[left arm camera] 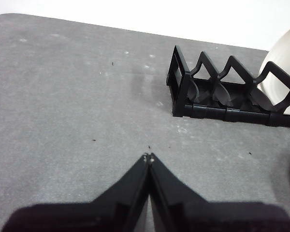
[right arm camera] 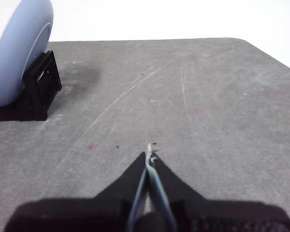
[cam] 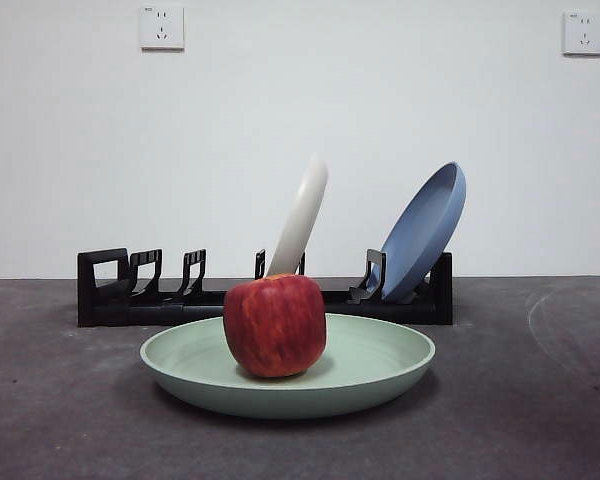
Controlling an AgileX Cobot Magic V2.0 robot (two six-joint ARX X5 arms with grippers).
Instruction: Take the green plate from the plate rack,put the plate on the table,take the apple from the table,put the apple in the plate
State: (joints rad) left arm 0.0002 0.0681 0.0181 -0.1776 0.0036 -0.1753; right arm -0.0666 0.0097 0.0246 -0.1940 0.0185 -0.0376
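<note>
**Two claws closed and empty; apple already in plate**

Two claws idle, both away from the work. Left claw [left arm camera: 149, 159]: jaws pressed together, holding nothing, hanging over bare worktop [left arm camera: 77, 96] near the handle end of the rack [left arm camera: 222, 99]. Right claw [right arm camera: 149, 157]: jaws likewise closed tight, nothing held, over bare worktop beside the rack's other end, where the blue plate [right arm camera: 19, 53] leans.

Front view: green plate [cam: 380, 375] lies flat on the worktop [cam: 60, 420], just in front of the rack [cam: 110, 290]. Apple [cam: 275, 325] sits upright in the plate, a little toward 9 o'clock of its centre. Cream plate [cam: 302, 215] and blue plate [cam: 425, 230] stand tilted in the rack, at about 12 and 2 o'clock from the apple.

Judgement: every step named in the task looks done. No further grasp seems called for; any next move would be keeping both arms clear of the plate.
</note>
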